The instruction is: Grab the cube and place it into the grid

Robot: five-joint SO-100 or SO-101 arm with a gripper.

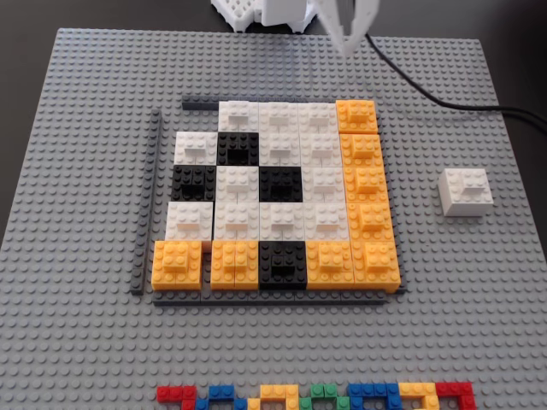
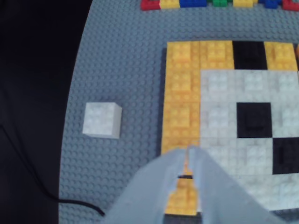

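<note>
**brickbot_dan:** So where's it at? The cube (image 1: 466, 191) sits alone on the grey baseplate (image 1: 85, 171), well off to the right of the grid (image 1: 278, 201) in the fixed view. Nothing's touching it.

**so100_tinkerer:** Yep, not grabbed yet, I'd say the reach is only starting. In the wrist view the gripper (image 2: 189, 150) hangs over the orange edge column with the jaws together, tips meeting, holding nothing. The cube (image 2: 102, 119) is off to the left there.

**brickbot_dan:** How would you do it cleanly?

**so100_tinkerer:** Spread the jaws first, then swing across and come straight down with the fingers square to two flat side faces. Grip the wide lower part, not the little raised brick on top. It'll probably need a firm press to seat in the grid. The top-left corner cell looks bare in the fixed view, so that's my guess for the slot.

**brickbot_dan:** Room around it?

**so100_tinkerer:** Plenty of open studs around the cube. The black cable (image 1: 444, 94) crosses the baseplate's top right, so watch that. The coloured brick row (image 1: 316, 395) is well clear, and the surface (image 1: 26, 17) underneath is grey.
</note>
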